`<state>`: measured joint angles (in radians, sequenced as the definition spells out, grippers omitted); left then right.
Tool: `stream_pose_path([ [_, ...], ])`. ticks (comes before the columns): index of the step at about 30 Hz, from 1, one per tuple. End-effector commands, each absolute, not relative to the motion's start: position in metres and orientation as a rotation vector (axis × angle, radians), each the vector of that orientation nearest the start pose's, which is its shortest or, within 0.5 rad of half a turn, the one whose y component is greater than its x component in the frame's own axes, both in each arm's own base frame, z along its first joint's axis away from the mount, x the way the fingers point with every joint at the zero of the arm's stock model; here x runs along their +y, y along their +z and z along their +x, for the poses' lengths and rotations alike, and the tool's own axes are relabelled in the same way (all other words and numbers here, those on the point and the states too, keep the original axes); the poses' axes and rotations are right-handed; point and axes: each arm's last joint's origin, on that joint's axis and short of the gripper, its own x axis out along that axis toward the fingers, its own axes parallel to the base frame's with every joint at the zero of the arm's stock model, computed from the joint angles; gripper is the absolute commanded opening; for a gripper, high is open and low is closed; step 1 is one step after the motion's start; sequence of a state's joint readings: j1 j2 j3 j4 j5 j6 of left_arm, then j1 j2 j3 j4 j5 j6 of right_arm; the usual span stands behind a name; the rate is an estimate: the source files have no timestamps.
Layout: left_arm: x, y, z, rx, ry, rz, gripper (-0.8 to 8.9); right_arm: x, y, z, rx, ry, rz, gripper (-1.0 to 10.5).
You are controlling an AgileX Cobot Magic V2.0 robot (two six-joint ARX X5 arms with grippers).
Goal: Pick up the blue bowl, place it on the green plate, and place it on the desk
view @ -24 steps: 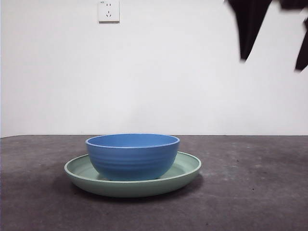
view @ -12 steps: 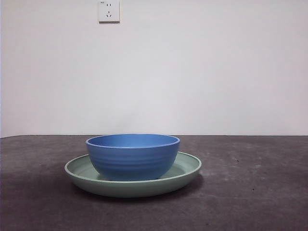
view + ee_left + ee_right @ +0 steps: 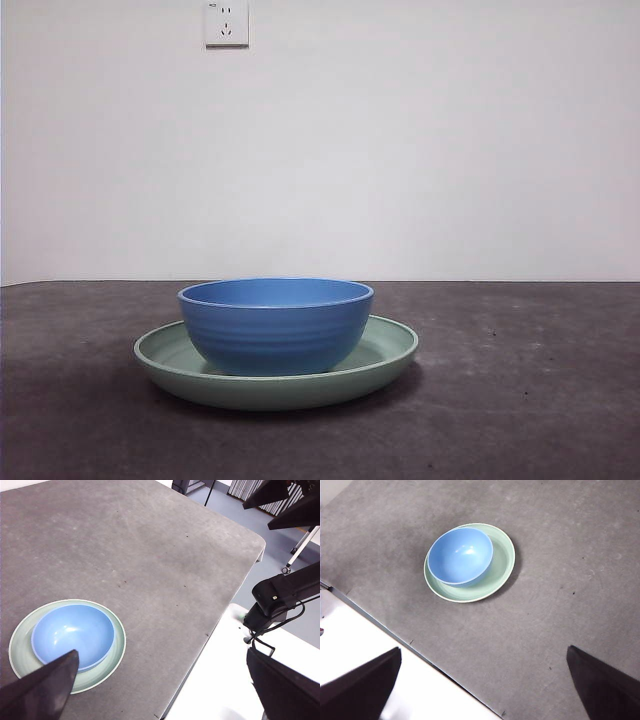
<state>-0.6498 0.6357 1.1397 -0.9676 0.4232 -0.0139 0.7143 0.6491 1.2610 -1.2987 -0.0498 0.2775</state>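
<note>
Both arms are up and away from the work — the front view shows neither. Left claw (image 3: 160, 690): jaws spread wide and released, nothing between them, hanging high over the surface (image 3: 150, 545) near its edge. Right claw (image 3: 482, 685): same pose, jaws wide apart, empty, looking down from well above.

Blue bowl (image 3: 276, 322) sits upright inside the green plate (image 3: 385, 352), which lies flat on the surface, lower centre of the front frame. From the right wrist view the bowl (image 3: 460, 555) is off-centre in the plate (image 3: 502, 560), pushed toward one side of the rim, with a wider crescent of bare plate on the other side.

Room: open surface all round the plate in every view, nothing else standing on it. The surface's edge runs fairly near the plate in the right wrist view, a white ledge (image 3: 380, 645) beyond it. In the left wrist view the rounded corner of the surface shows at upper right, with a black arm section (image 3: 285, 592) past it.

Hidden: the left claw's jaw covers part of the plate (image 3: 102, 667) and a bit of the bowl (image 3: 72, 632). A wall socket (image 3: 226, 22) is cut off at the top of the front frame.
</note>
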Motion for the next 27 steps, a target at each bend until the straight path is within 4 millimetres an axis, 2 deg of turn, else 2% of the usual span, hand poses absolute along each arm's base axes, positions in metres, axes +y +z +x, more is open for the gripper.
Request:
stream_pose_path([
  [1,-0.0563,0.3951,0.0537,0.470,-1.058,0.033,5.90,0.0355,0.3933,0.0380,0.757,0.641,0.025,5.4],
  [3,-0.0563,0.3949,0.0536,0.472,-1.058,0.034,3.06,0.0359,0.3936,0.0383,0.755,0.644,0.027,2.9],
  [4,-0.0562,0.3944,0.0535,0.477,-1.058,0.035,0.95,0.0363,0.3939,0.0388,0.751,0.645,0.030,1.1],
  [5,-0.0559,0.3938,0.0531,0.486,-1.056,0.033,0.00,0.0366,0.3944,0.0391,0.746,0.645,0.034,-0.2],
  [6,-0.0558,0.3935,0.0530,0.493,-1.055,0.029,0.36,0.0368,0.3948,0.0393,0.741,0.647,0.036,0.3],
  [27,-0.0540,0.3929,0.0540,0.486,-1.026,0.006,0.28,0.0368,0.3951,0.0393,0.736,0.648,0.034,0.3],
])
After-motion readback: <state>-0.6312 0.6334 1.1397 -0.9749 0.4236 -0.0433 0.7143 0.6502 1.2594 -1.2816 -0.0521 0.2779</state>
